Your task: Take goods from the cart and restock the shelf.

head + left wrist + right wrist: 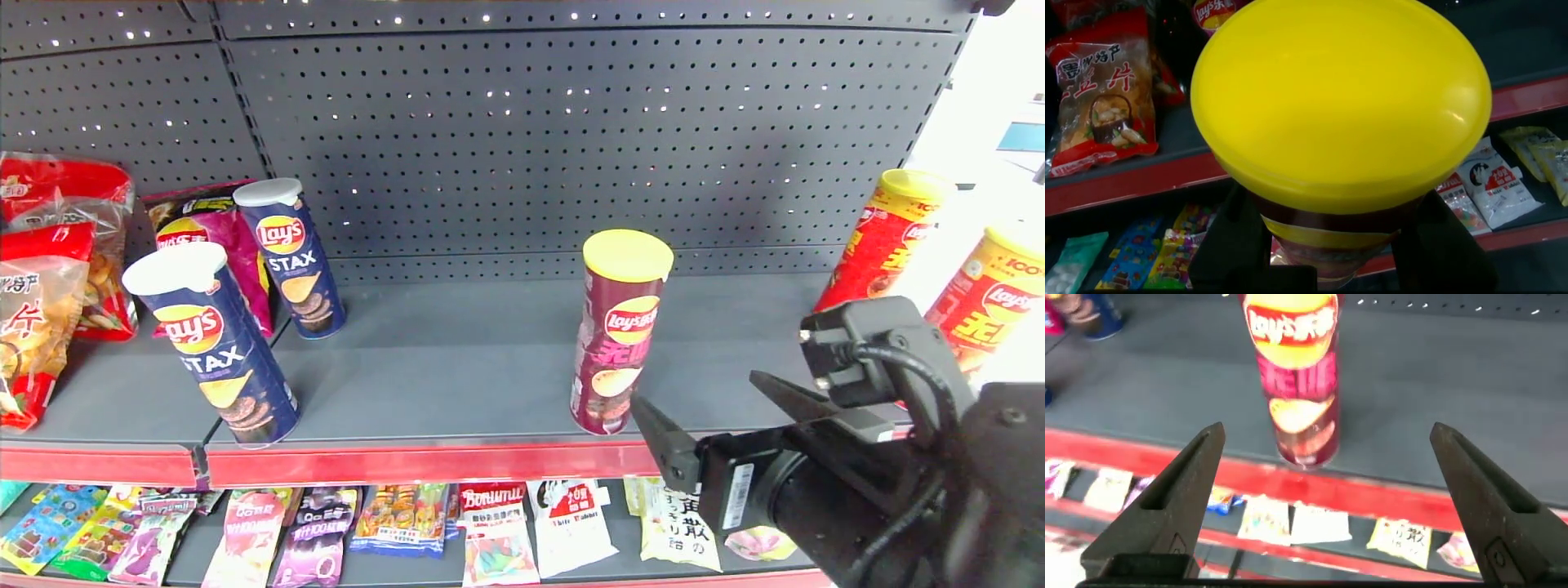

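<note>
- Head view: the maroon can (622,331) stands upright on the shelf (457,351), close to the red front lip (408,461). It is well apart from the blue cans (211,343) on its left and the red cans (886,237) on its right. Your right pincer (698,392) sits just in front of it, jaws spread, holding nothing.
- Left wrist view: your left pincer (1339,257) is clamped round the body of the held can (1339,98). Its yellow lid faces the camera and the dark fingers (1237,245) press in below the lid on either side. It hangs out in front of the shelf, not yet set down, with a red snack bag (1102,90) behind it.
- Right wrist view: the right pincer (1324,429) gapes wide, and the maroon can (1298,384) stands beyond the tips, untouched.
- Handling: judge these cans as light, stiff card tubes with a smooth, slippery skin. They are tall and narrow, so they will likely tip at a nudge and dent under a hard squeeze. Take hold around mid-body rather than on the lid, which may pop off, and set the base down flat.
</note>
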Robot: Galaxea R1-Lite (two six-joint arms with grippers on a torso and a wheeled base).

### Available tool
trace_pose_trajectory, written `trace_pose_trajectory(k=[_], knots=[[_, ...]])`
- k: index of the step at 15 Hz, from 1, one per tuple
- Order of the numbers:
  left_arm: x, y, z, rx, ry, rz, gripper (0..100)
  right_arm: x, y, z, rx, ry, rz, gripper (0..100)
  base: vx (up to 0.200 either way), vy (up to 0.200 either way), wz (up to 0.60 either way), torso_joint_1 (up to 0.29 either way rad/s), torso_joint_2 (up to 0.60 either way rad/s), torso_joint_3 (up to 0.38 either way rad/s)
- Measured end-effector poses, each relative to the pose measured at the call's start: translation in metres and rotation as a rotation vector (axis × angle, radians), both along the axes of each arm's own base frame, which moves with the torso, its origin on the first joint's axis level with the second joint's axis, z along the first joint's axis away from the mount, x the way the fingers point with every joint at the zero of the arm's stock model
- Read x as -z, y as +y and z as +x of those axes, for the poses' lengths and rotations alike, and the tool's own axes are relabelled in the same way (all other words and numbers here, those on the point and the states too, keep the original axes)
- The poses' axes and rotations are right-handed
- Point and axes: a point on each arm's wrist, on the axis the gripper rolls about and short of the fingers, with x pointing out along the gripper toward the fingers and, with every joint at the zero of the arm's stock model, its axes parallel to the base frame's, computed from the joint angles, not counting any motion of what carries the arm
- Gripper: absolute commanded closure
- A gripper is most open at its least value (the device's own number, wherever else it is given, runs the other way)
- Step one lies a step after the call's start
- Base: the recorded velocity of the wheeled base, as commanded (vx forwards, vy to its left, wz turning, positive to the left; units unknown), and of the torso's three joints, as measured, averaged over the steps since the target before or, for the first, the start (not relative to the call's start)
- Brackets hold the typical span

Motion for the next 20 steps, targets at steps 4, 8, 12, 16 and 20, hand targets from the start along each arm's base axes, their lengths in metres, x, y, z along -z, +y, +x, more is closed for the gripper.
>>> trace_pose_trajectory(k=[4,8,12,16,20], knots=[[0.002,0.000,0.001,0.002,0.006,0.001,100,-0.008,-0.031,-0.009,-0.044,-0.048,-0.093,0,0.000,0.000,0.00,0.000,0.00,0.000],[0.004,-0.001,0.002,0.015,0.014,0.002,100,-0.026,-0.069,0.003,-0.043,-0.112,-0.131,0,0.000,0.000,0.00,0.000,0.00,0.000],[0.004,-0.002,0.002,0.055,0.014,0.000,100,-0.037,-0.115,0.026,0.106,-0.144,-0.129,0,0.000,0.000,0.00,0.000,0.00,0.000],[-0.001,-0.002,-0.001,0.103,-0.003,-0.032,100,-0.028,-0.157,-0.001,0.050,-0.191,-0.141,0,0.000,0.000,0.00,0.000,0.00,0.000],[-0.004,-0.003,-0.001,0.146,-0.006,-0.054,100,0.003,-0.176,-0.045,-0.092,-0.163,-0.143,0,0.000,0.000,0.00,0.000,0.00,0.000]])
